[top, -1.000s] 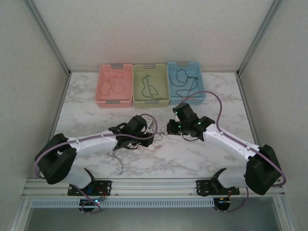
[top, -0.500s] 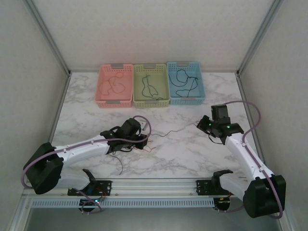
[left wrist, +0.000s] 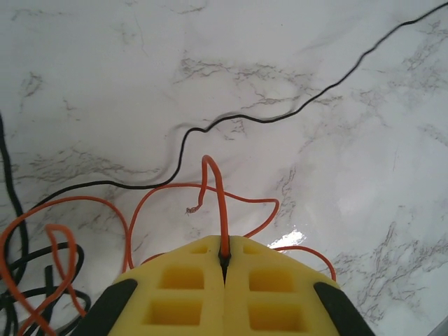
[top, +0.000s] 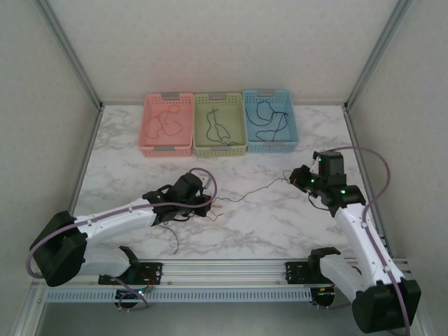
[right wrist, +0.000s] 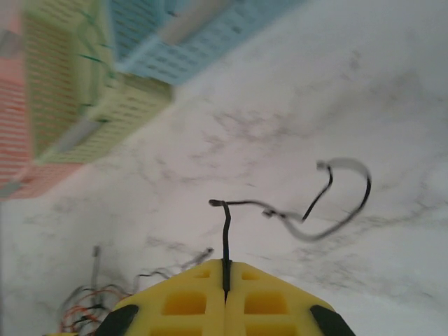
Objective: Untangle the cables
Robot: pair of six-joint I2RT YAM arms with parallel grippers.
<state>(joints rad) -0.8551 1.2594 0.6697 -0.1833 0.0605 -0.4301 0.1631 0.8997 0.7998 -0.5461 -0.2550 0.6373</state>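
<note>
Marble table [top: 294, 224], pastel baskets [top: 219, 148] beyond cables [left wrist: 220, 210]

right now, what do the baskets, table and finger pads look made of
Baskets: moulded plastic in matte pastel colours, going by the perforated lattice walls.
Table: marble or a marble-print laminate, glossy; it shows grey veins and a glare spot.
Pads: yellow and matte, probably foam or soft rubber, with square recesses moulded in.
</note>
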